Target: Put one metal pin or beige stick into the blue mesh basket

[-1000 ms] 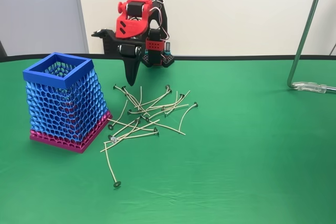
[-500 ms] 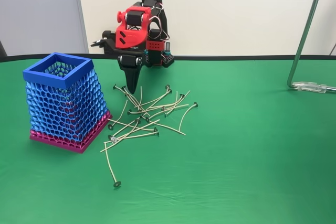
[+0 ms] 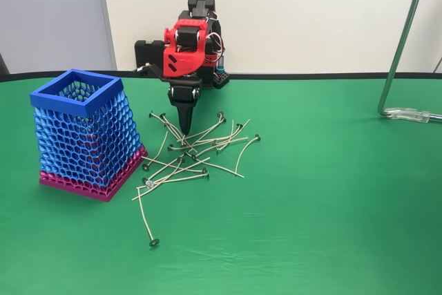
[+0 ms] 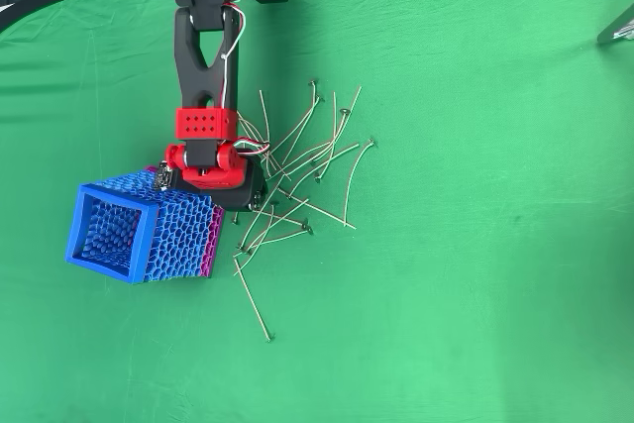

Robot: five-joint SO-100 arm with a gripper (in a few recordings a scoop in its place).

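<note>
Several thin beige sticks with dark disc heads lie in a loose pile [image 3: 200, 146] on the green cloth, also seen from above as a pile [image 4: 302, 170]. One stick [image 3: 145, 217] lies apart toward the front. The blue mesh basket [image 3: 76, 93] with its pink base stands upright left of the pile; the overhead view shows its square rim [image 4: 74, 240] and an inside with no stick in it. My red and black gripper [image 3: 185, 129] points down at a slant over the pile's back left part. Its black fingers look pressed together with nothing in them. From above, the wrist hides the fingertips.
A bent metal pole [image 3: 399, 50] rises at the right, and its foot [image 3: 414, 114] rests on the cloth. The arm's base [image 3: 207, 74] stands at the table's back edge. Open green cloth spreads to the front and right of the pile.
The arm has swung to the right and come lower, bringing the gripper tip from behind the pile's left edge to just above the sticks. Sticks and basket have stayed put.
</note>
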